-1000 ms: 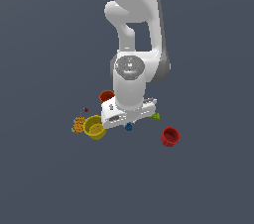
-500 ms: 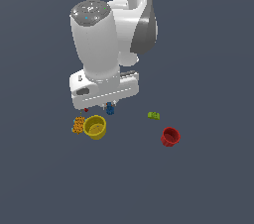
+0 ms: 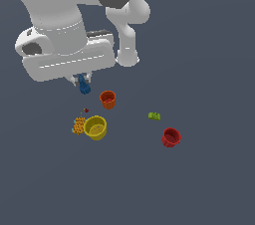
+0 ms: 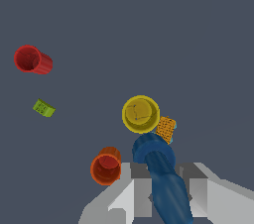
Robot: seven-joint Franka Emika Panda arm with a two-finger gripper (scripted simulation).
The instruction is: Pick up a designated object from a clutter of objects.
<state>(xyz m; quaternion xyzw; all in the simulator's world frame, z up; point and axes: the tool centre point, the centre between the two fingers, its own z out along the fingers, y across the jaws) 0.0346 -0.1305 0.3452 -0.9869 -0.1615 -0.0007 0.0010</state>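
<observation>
My gripper (image 3: 82, 81) is shut on the small dark-blue elongated object (image 3: 83, 85) and holds it well above the floor, knobbly end down. In the wrist view the blue object (image 4: 161, 173) stands between my two grey fingers (image 4: 140, 188). Below lie the orange cup (image 3: 107, 99), the yellow cup (image 3: 95, 127), the orange-speckled box (image 3: 78, 125), a tiny red piece (image 3: 86, 110), the green block (image 3: 154, 116) and the red cup (image 3: 171, 137). The wrist view also shows the yellow cup (image 4: 141, 114), orange cup (image 4: 106, 167), speckled box (image 4: 165, 129), green block (image 4: 43, 107) and red cup (image 4: 32, 60).
The floor (image 3: 209, 179) is a flat dark grey surface. The white arm body (image 3: 64, 30) fills the upper left of the exterior view and hides what lies behind it.
The arm has risen and swung toward the exterior view's left and nearer the camera. The blue object has left the floor and hangs in my shut gripper above the cups.
</observation>
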